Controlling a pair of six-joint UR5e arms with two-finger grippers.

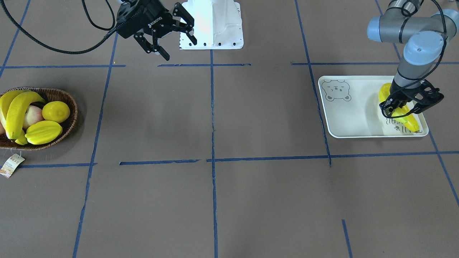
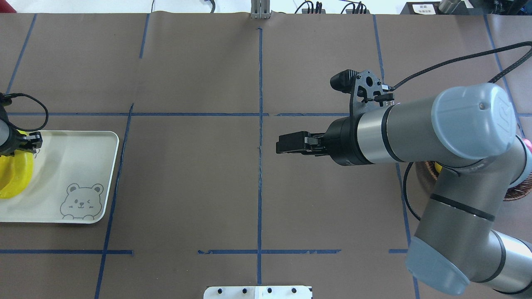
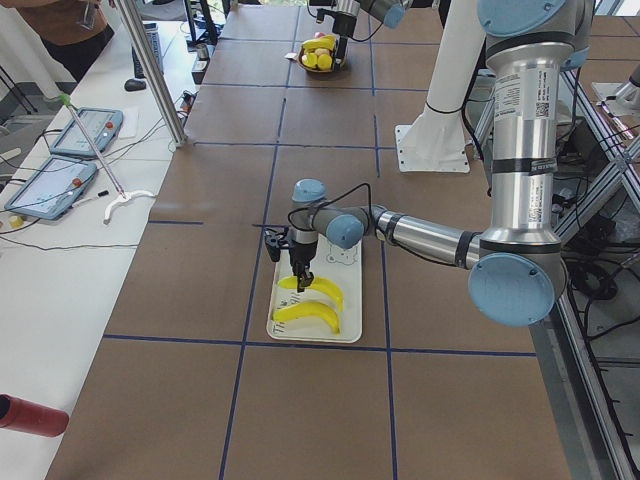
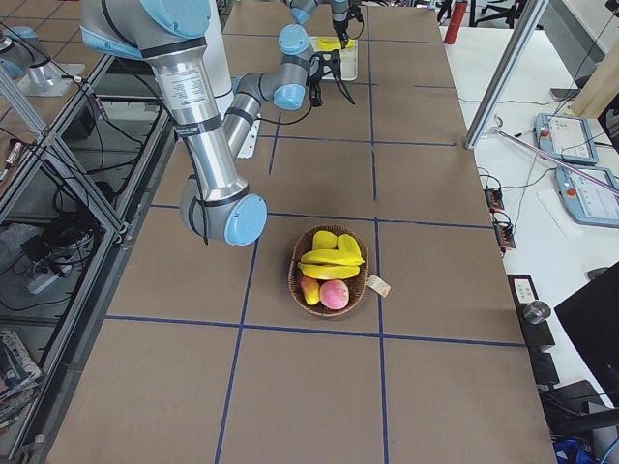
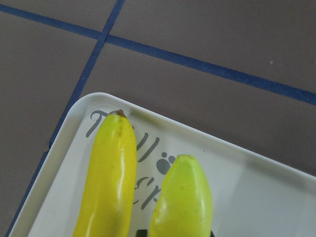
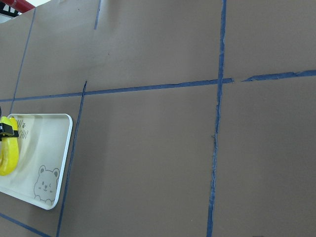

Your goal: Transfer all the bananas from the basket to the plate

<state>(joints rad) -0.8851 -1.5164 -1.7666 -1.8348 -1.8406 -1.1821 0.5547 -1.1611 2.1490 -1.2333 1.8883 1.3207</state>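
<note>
Two bananas [image 3: 308, 314] lie on the plate [image 1: 353, 118], the left claw [image 1: 401, 109] straddling one, pinching or not I cannot tell; two more top the basket [image 1: 68, 98], and the right claw [image 1: 179, 46] hangs spread. They look glossy, stiff and light, likely slippery: best gripped across the thick middle.

Grey tubular left arm [image 1: 412, 36] and right arm [image 2: 415, 128], with pale blue joint caps.
By the white base [image 1: 211, 25], edged with dark screws, the right gripper [image 1: 180, 49] is black, lettered ROBOTIQ in white, trailing a braided black cable [image 1: 53, 46].
</note>
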